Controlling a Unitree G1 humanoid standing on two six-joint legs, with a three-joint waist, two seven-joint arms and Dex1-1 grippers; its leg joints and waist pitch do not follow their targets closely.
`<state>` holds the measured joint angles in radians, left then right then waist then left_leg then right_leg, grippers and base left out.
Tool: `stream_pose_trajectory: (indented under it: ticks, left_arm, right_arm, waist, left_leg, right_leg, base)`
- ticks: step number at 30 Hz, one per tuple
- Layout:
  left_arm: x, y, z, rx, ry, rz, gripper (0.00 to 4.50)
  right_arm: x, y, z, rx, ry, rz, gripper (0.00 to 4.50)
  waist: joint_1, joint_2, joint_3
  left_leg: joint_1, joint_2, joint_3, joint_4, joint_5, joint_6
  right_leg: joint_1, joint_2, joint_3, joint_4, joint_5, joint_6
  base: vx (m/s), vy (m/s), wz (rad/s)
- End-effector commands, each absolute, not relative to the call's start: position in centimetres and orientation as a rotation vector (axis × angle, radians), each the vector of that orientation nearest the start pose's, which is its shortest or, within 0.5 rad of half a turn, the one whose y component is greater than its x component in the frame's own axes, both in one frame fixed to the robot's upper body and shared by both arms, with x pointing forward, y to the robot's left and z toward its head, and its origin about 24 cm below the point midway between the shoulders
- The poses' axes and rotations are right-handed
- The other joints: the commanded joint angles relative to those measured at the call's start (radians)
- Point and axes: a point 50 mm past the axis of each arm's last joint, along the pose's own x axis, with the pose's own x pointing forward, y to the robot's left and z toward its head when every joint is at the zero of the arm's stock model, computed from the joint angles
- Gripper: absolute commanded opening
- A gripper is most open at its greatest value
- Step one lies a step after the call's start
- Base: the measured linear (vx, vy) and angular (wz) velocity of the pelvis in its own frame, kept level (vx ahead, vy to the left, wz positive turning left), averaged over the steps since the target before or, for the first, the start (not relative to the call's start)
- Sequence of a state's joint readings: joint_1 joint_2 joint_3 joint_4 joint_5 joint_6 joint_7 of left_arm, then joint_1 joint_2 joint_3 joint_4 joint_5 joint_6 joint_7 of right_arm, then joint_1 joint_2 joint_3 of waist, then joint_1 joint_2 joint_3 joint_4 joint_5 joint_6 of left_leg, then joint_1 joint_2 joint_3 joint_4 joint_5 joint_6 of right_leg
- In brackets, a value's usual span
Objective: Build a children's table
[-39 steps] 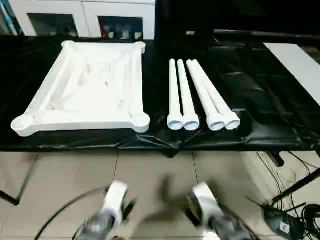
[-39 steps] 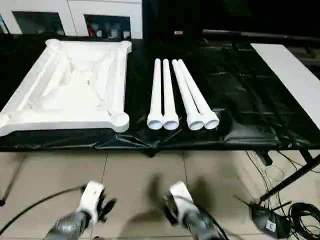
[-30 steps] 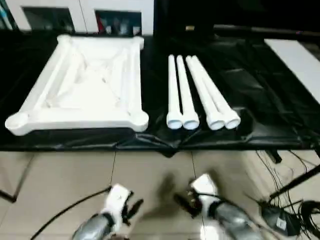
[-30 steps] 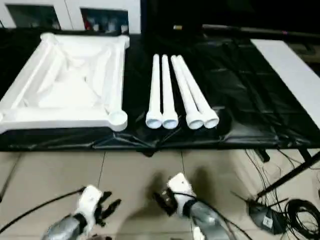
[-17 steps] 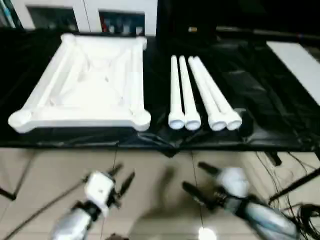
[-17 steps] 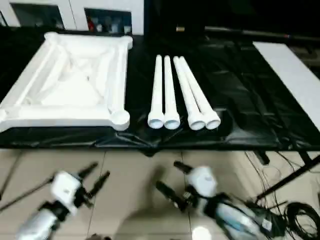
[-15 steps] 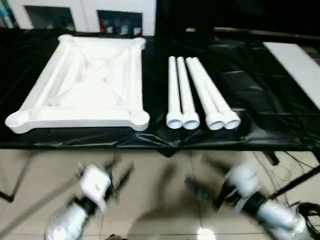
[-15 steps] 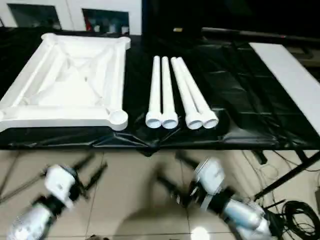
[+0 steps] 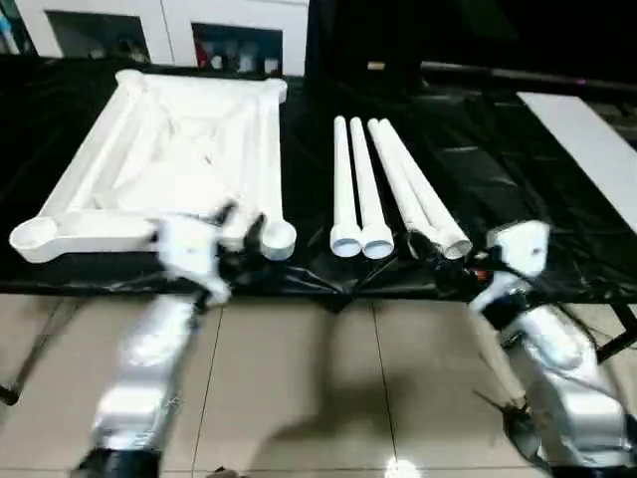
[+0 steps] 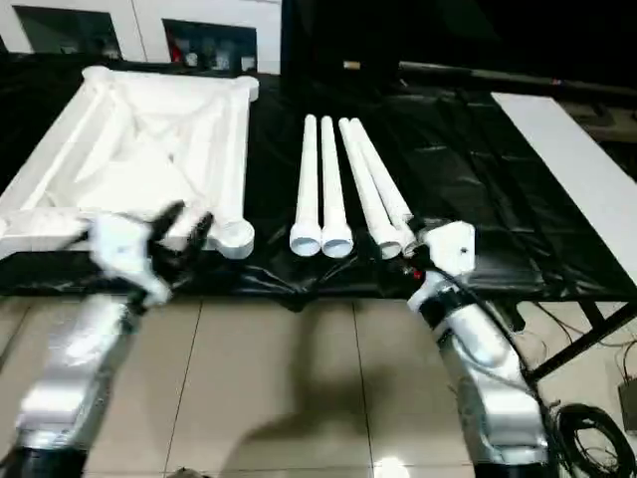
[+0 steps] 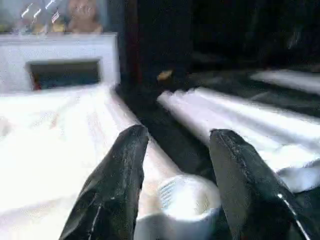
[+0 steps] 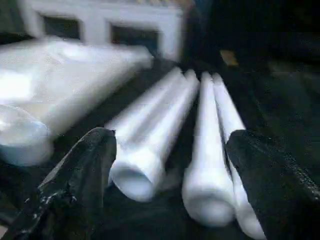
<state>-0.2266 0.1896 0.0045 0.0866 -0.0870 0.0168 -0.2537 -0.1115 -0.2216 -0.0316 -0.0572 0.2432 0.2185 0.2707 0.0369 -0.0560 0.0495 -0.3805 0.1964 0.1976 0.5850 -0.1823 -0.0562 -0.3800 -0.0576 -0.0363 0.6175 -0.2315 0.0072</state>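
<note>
The children's table top (image 9: 169, 169) lies underside up on the left of the black-covered bench, ribs and round corner sockets showing. Four white tube legs (image 9: 370, 189) lie side by side to its right, open ends toward me. My left gripper (image 9: 244, 231) hovers open at the top's near right corner socket (image 11: 187, 200), one finger (image 11: 117, 180) on each side of it, holding nothing. My right gripper (image 12: 172, 140) is half open just before the right-hand legs' near ends (image 12: 207, 187), empty.
A flat white board (image 9: 587, 129) lies at the bench's far right. The black cover (image 9: 498, 179) is wrinkled and hangs over the front edge. White cabinets (image 9: 169, 30) stand behind. Cables (image 10: 587, 428) lie on the tiled floor at the lower right.
Both arms have risen from low over the floor up to the bench's front edge, the left to the top's corner socket, the right to the leg ends. Top and legs have not moved.
</note>
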Motion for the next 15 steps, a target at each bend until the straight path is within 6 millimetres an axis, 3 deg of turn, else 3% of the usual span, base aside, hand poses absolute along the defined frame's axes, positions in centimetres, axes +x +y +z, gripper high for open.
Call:
stream_pose_trajectory:
  ticks: [1,2,4,6,8,15]
  left_arm:
    - [30.3,16.6,8.1,0.143,-0.075,-0.243,2.31]
    - [30.7,16.7,7.9,0.141,-0.053,-0.235,2.31]
    - [31.3,16.4,7.9,0.136,-0.037,-0.283,2.31]
    - [31.9,15.9,7.8,0.155,-0.020,-0.347,2.31]
    - [32.2,15.5,7.5,0.193,0.007,-0.384,2.31]
    - [33.1,12.6,6.5,0.192,0.074,-0.520,2.31]
  right_arm:
    - [27.5,-17.6,6.5,0.031,0.080,0.250,3.88]
    - [27.7,-17.5,6.4,0.040,0.089,0.246,3.88]
    - [28.0,-17.3,6.3,0.035,0.096,0.250,3.88]
    - [28.3,-17.2,6.1,0.023,0.107,0.258,3.88]
    - [28.4,-17.3,5.9,0.014,0.113,0.259,3.88]
    - [28.8,-17.6,5.4,-0.006,0.140,0.252,3.88]
  waist:
    - [0.006,0.009,-0.065]
    - [0.006,0.001,-0.062]
    - [0.008,0.007,-0.061]
    - [0.009,-0.001,-0.059]
    - [0.014,0.004,-0.056]
    - [0.034,-0.002,-0.059]
  left_leg:
    - [0.022,0.031,-0.022,-0.052,-0.062,0.025]
    - [0.018,0.034,-0.022,-0.054,-0.066,0.029]
    - [0.022,0.035,-0.021,-0.054,-0.075,0.028]
    - [0.022,0.034,-0.020,-0.054,-0.095,0.025]
    - [0.025,0.038,-0.020,-0.056,-0.122,0.014]
    - [0.024,0.037,-0.017,-0.053,-0.097,0.018]
  right_leg:
    - [0.043,-0.063,0.046,-0.051,0.178,-0.168]
    - [0.043,-0.064,0.044,-0.050,0.169,-0.173]
    - [0.039,-0.065,0.044,-0.050,0.135,-0.178]
    - [0.037,-0.066,0.044,-0.054,0.084,-0.178]
    - [0.033,-0.071,0.046,-0.057,0.026,-0.176]
    - [0.034,-0.073,0.046,-0.053,0.062,-0.181]
  base:
    - [0.000,0.000,0.00]
    - [0.000,0.000,0.00]
    - [0.000,0.000,0.00]
    - [0.000,0.000,0.00]
    - [0.000,0.000,0.00]
    - [0.000,0.000,0.00]
